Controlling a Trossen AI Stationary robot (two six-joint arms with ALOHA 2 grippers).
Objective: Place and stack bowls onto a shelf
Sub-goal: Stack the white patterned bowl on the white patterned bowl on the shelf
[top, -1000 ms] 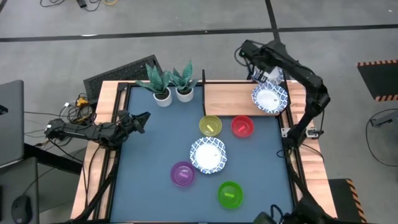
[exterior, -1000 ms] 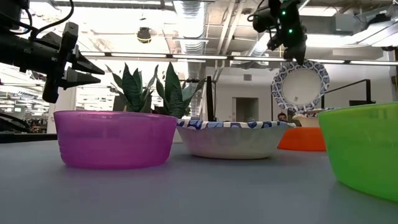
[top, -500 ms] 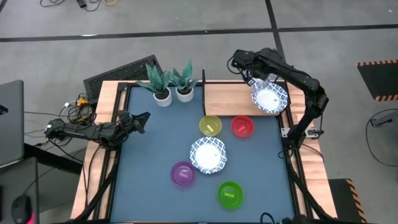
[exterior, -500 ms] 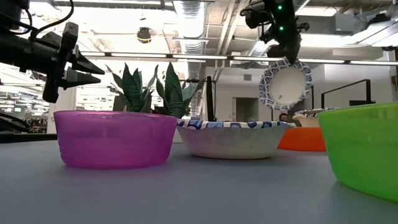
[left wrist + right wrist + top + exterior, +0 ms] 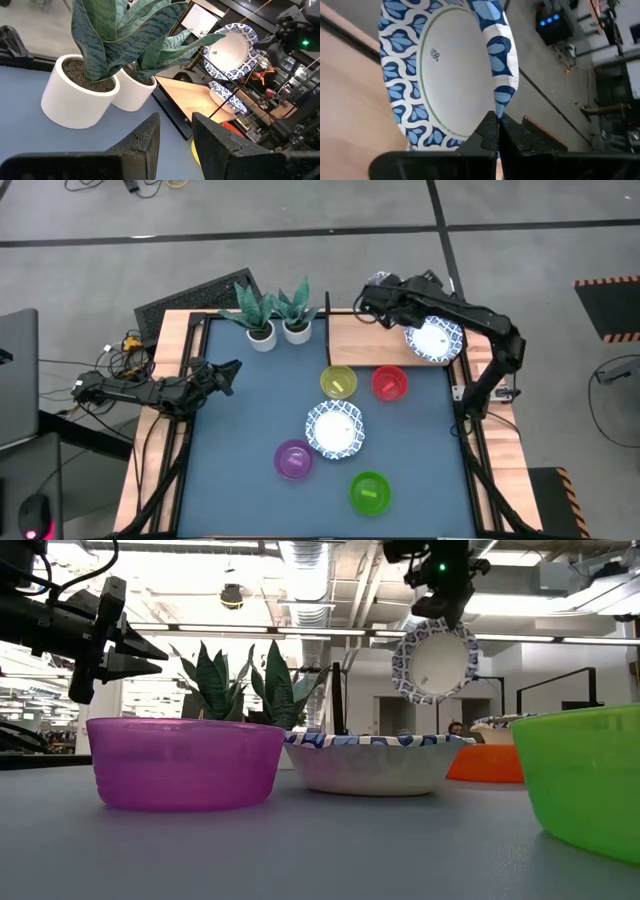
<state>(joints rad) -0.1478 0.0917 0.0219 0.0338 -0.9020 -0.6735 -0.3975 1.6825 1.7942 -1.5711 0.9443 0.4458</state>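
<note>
My right gripper (image 5: 370, 298) is above the light wooden shelf (image 5: 365, 340), shut on a white bowl with a blue patterned rim (image 5: 435, 662). Another blue-rimmed bowl (image 5: 435, 340) sits on the shelf's right part. On the blue-grey table rest a third blue-rimmed bowl (image 5: 335, 430) and the yellow (image 5: 338, 382), red (image 5: 390, 384), purple (image 5: 294, 459) and green (image 5: 370, 492) bowls. My left gripper (image 5: 228, 370) waits open over the table's left edge. My right gripper pinches the blue-rimmed bowl's rim (image 5: 496, 102) between its two fingers, coming from above. The bowl is lifted clear of the shelf. It hangs on edge below the fingers (image 5: 440, 615), its white inside turned toward the table's near side.
Two white plant pots (image 5: 262, 335) (image 5: 297, 330) stand at the table's far edge, just left of the shelf's black frame. The shelf's left and middle board is bare wood. The small bowls crowd the table's middle, and open tabletop lies toward the left.
My right gripper has moved toward the table's left along the shelf, carrying the hanging bowl from above the shelved bowl to over the shelf's middle. The bowl has risen slightly in the low view. My left arm has kept still.
</note>
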